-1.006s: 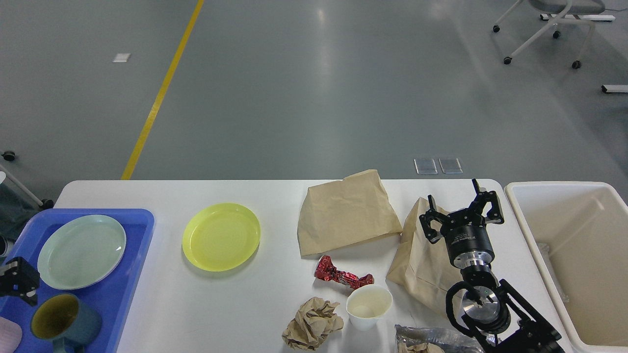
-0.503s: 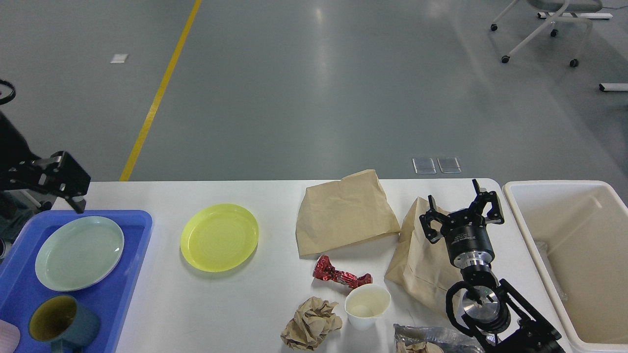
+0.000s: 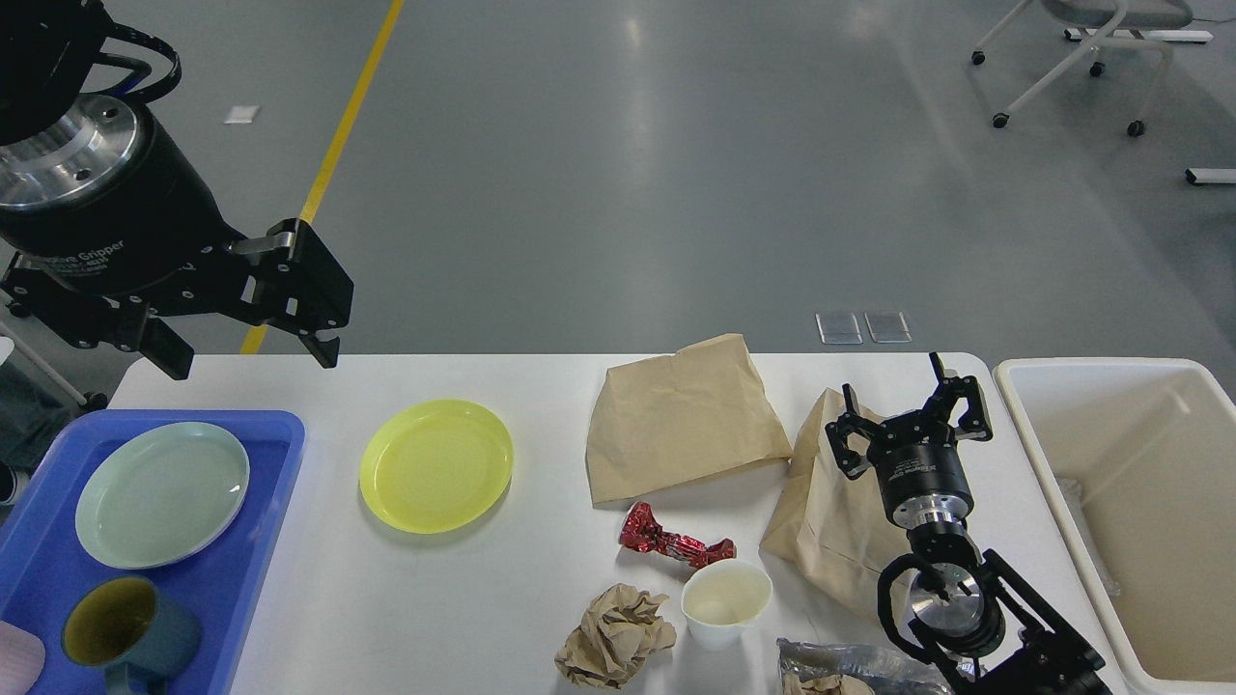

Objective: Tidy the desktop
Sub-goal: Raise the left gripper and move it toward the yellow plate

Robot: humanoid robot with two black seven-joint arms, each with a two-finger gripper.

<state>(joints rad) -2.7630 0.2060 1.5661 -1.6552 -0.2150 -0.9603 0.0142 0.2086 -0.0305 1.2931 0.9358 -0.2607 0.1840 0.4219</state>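
The left gripper (image 3: pixel 246 352) has been raised from the blue plastic tray (image 3: pixel 261 463), jaws spread wide and empty, towards the round yellow plastic plate (image 3: pixel 435 466) on the white desktop (image 3: pixel 541 598). The right gripper (image 3: pixel 908 410) is held unmoved, jaws wide, over the brown paper bag (image 3: pixel 821 512).

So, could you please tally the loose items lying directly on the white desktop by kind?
Flat paper bags: 2
Crumpled paper ball: 1
Yellow plate: 1
Red foil wrapper: 1
White paper cup: 1
Clear plastic bag, partly cut off: 1
Total: 7
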